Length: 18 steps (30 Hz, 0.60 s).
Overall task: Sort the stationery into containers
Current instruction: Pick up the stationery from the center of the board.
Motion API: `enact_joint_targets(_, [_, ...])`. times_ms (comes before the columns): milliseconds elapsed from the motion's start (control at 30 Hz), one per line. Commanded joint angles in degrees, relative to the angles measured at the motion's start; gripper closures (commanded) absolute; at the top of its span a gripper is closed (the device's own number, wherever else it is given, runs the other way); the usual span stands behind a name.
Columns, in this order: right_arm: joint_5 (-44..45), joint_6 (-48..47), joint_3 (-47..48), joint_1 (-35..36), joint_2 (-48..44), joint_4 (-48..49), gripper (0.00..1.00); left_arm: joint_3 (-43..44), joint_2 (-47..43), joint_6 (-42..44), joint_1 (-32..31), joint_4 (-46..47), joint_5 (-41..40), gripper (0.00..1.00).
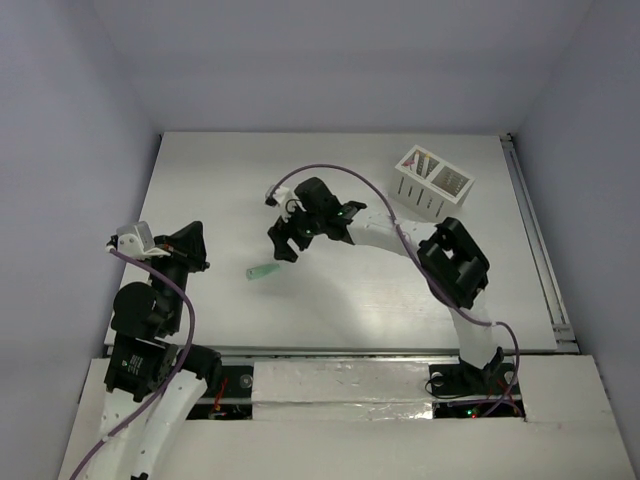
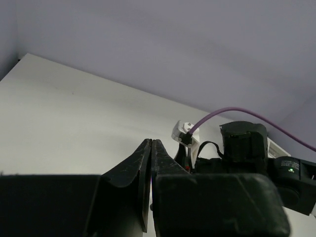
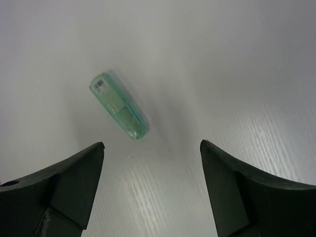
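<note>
A stubby mint-green piece lies flat on the white table; it also shows in the right wrist view. My right gripper is open and empty, hovering just above and right of the piece; in its own view the piece lies ahead of the left finger. The white slotted holder stands at the back right with thin white pens in its left compartment. My left gripper is shut and empty at the left side; its own view shows the fingers pressed together.
The right arm stretches across the table's middle towards the left. A metal rail runs along the table's right edge. Grey walls enclose the back and sides.
</note>
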Motion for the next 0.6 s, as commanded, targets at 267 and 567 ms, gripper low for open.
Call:
enact_joint_targets(267, [8.15,-10.9,21.03,8.25,14.23,-16.32,0.14,1.0,-0.12,0.5,-0.24,2.84,1.61,0.99])
enact_joint_targets(567, [12.86,-13.01,27.12,9.84,19.95,-19.06,0.2,1.0,-0.47,0.76,-0.24,2.84,2.58,0.99])
